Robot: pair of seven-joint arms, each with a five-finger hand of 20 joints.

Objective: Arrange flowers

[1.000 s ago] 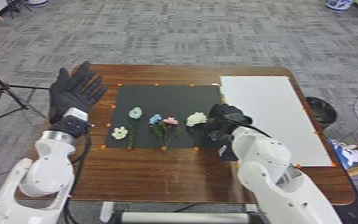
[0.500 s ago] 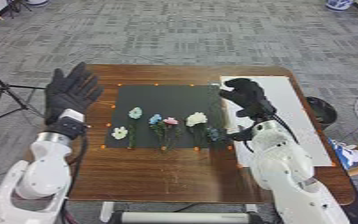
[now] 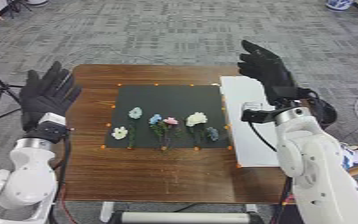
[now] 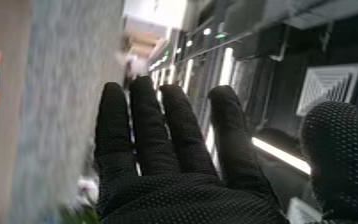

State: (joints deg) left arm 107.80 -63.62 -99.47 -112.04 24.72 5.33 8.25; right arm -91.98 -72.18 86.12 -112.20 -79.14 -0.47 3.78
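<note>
Flowers (image 3: 196, 119) lie spaced on dark mat (image 3: 171, 95), likely so blooms show. Right hand (image 3: 266, 70), left hand (image 3: 47, 97): held clear, fingers apart.

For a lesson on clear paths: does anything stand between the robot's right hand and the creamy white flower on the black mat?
Nothing does. Between the right hand and the white flower lie only the flat white sheet, some brown wooden table and the black mat.

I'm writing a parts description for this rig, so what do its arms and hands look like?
White, rounded arm segments with dark cables running alongside; the left hand and right hand wear black fabric gloves, the right's textured with small light dots.
</note>
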